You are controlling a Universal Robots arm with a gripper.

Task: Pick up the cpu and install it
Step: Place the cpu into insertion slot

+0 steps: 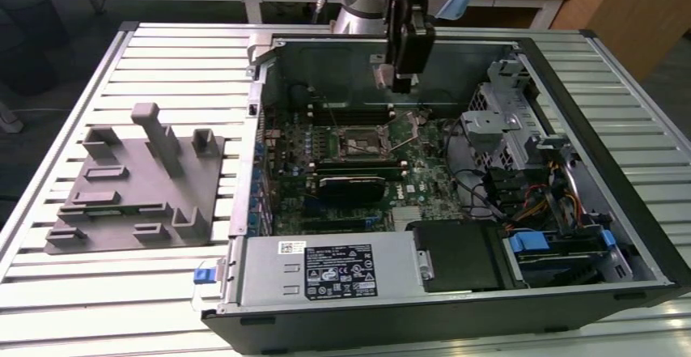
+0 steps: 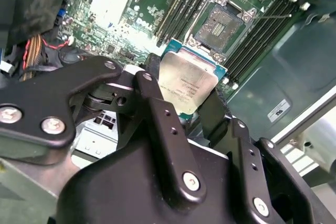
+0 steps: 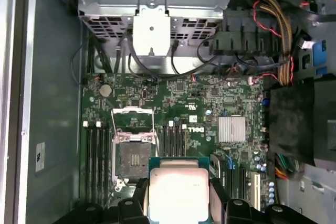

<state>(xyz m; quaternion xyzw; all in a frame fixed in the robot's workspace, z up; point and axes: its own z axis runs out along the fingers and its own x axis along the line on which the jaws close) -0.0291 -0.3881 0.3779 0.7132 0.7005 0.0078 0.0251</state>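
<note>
1. Here we go: the gripper (image 1: 397,82) hangs over the open computer case (image 1: 604,235), at twelve o'clock of the socket (image 1: 362,140) in the exterior view, close to the case's far wall.
2. In both wrist views its black fingers (image 2: 157,108) pinch the cpu (image 2: 186,85) by two opposite edges; silvery top showing.
3. The cpu is in the air, apart from the socket; the socket lies uncovered on the motherboard (image 1: 426,175), metal frame swung open.
4. Room is tight: memory slots (image 1: 351,114) at the socket's twelve and six o'clock; drive cage (image 1: 507,122) at three o'clock; the grey fixture (image 1: 141,187) sits on the slatted table (image 1: 119,292) at the case's nine o'clock, well apart.
</note>
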